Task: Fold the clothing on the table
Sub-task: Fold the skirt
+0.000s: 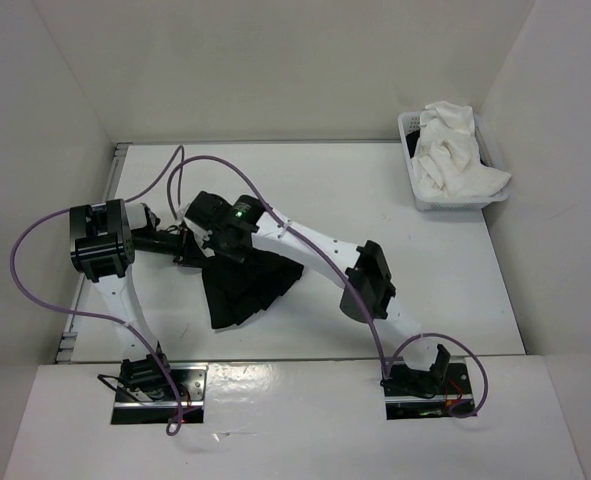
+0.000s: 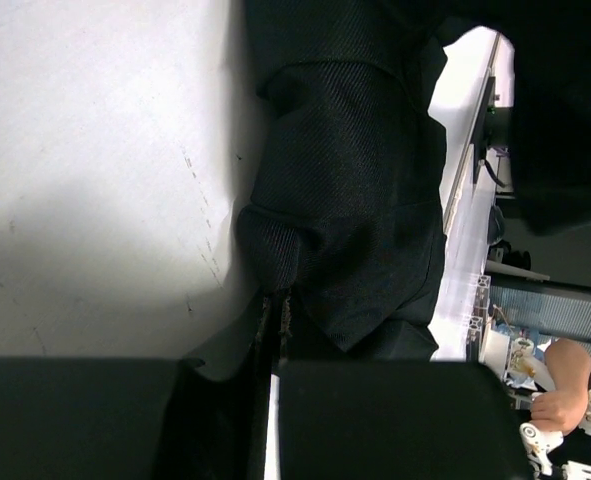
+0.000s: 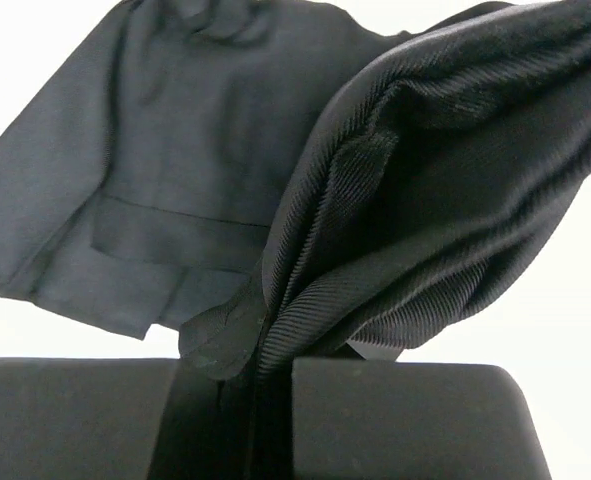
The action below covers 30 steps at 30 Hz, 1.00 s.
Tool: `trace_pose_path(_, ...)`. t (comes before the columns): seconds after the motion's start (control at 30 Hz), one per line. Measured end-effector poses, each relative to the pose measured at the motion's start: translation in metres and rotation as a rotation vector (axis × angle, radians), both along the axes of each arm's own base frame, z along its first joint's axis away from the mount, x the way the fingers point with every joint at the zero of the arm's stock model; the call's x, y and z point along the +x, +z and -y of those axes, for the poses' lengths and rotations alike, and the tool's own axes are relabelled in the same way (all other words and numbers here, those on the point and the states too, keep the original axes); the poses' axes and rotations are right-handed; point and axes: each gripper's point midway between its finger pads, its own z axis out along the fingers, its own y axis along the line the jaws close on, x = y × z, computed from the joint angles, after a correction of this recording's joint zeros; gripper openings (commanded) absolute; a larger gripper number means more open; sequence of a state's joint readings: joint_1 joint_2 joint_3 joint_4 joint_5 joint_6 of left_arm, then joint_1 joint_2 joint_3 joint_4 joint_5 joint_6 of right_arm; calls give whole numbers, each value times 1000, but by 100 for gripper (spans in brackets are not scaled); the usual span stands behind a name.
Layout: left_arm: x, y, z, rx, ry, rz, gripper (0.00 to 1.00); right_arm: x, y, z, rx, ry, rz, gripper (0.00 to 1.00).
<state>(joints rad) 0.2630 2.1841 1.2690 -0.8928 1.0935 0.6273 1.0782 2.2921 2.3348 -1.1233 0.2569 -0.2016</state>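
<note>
Gripper: left gripper (image 2: pixel 275 345), 6 o'clock, jaws pressed together on a pinch of fabric.
Garment: black skirt (image 2: pixel 355 180), ribbed weave, bunched from centre to 12 o'clock, lower fold caught in the gripper.
Surface: white counter (image 2: pixel 95 150), 9 to 11 o'clock, faint scuffs.

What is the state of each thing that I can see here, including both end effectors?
skirt, bunched, pinched by both end effectors
left end effector, shut on skirt
right end effector, shut on skirt
basket, upright, filled with cloth
cloth, crumpled, hanging over the basket rim
</note>
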Motion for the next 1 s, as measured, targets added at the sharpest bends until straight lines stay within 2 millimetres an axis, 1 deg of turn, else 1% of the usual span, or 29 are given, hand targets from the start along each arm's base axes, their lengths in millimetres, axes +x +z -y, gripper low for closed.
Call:
trace_pose_path(0.17, 0, 0, 0, 1, 2, 4, 0, -19, -29, -4, -26, 48, -122, 0)
trace_pose_path(0.33, 0, 0, 0, 2, 2, 6, 0, -36, -46, -7, -47, 88, -211, 0)
trace_pose_path(0.4, 0, 0, 0, 2, 2, 6, 0, -42, -48, -10, -42, 101, -238, 1)
trace_pose_path(0.53, 0, 0, 0, 2, 1, 7, 0, -51, -48, -17, -20, 132, -280, 7)
trace_pose_path(0.63, 0, 0, 0, 2, 1, 8, 0, -55, -48, -23, -4, 153, -303, 10)
trace_pose_path(0.67, 0, 0, 0, 2, 2, 8, 0, -56, -49, -25, -2, 156, -308, 14)
trace_pose_path(0.73, 0, 0, 0, 3, 1, 8, 0, -58, -53, -28, -1, 165, -322, 15)
trace_pose_path(0.77, 0, 0, 0, 3, 1, 8, 0, -58, -55, -29, 0, 167, -328, 21)
trace_pose_path(0.87, 0, 0, 0, 3, 1, 9, 0, -61, -56, -32, 7, 179, -345, 32)
trace_pose_path(0.93, 0, 0, 0, 3, 1, 10, 0, -63, -51, -34, 21, 184, -352, 44)
trace_pose_path(1.0, 1, 0, 0, 4, 2, 12, 0, -64, -44, -38, 46, 197, -354, 50)
